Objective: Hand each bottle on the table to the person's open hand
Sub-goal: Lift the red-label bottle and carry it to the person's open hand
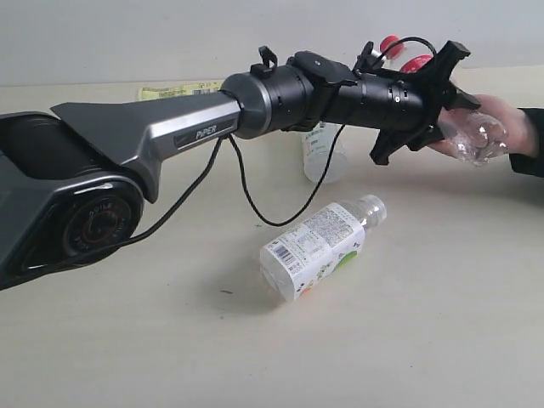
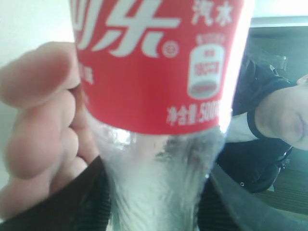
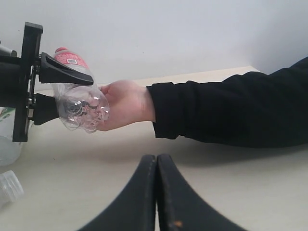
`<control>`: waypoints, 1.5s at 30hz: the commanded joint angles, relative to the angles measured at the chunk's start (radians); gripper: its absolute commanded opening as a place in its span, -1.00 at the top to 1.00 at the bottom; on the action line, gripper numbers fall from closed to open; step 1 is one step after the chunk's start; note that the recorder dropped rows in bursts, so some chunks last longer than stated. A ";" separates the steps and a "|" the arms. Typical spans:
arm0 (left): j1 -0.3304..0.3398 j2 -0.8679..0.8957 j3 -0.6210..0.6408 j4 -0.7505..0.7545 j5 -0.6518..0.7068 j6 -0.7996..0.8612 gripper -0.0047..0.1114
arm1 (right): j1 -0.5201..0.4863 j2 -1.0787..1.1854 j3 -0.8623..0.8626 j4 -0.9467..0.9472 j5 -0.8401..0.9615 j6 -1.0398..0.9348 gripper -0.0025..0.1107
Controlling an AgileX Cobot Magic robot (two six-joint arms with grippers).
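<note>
Left pincer [image 1: 450, 115] is clamped on the clear red-label bottle [image 1: 476, 136], one finger on each side of its body. The bottle lies sideways in the grip with its clear base sticking out past the fingertips, pressed into the person's hand [image 1: 503, 115], off the tabletop [image 1: 425, 323]. The white-labelled bottle [image 1: 316, 248] lies on its side on the tabletop, well apart from that pincer. The cloudy green-label bottle [image 1: 321, 157] lies on its side, partly behind the arm. Right pincer [image 3: 156, 159] has its jaws pressed together and empty, high over the tabletop.
</note>
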 commanded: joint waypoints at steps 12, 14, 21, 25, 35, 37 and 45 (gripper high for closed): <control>0.006 0.071 -0.008 -0.029 0.028 0.035 0.24 | -0.007 -0.005 0.005 -0.001 -0.005 -0.001 0.96; 0.006 0.071 -0.008 -0.029 0.035 0.037 0.11 | -0.007 -0.005 0.005 -0.001 -0.005 -0.001 0.96; 0.006 0.071 -0.008 -0.029 0.047 0.040 -0.31 | -0.007 -0.005 0.005 -0.001 -0.005 -0.003 0.96; 0.006 0.071 -0.008 -0.029 0.053 0.054 -0.57 | -0.007 -0.005 0.005 -0.001 -0.005 -0.001 0.96; 0.006 0.068 -0.008 -0.029 0.086 0.056 -0.61 | -0.007 -0.005 0.005 -0.001 -0.005 -0.003 0.96; 0.006 0.066 -0.008 -0.032 0.106 0.056 -0.61 | -0.007 -0.005 0.005 -0.001 -0.005 -0.003 0.96; 0.006 0.035 -0.008 -0.043 0.140 0.117 -0.61 | -0.007 -0.005 0.005 -0.001 -0.005 -0.001 0.96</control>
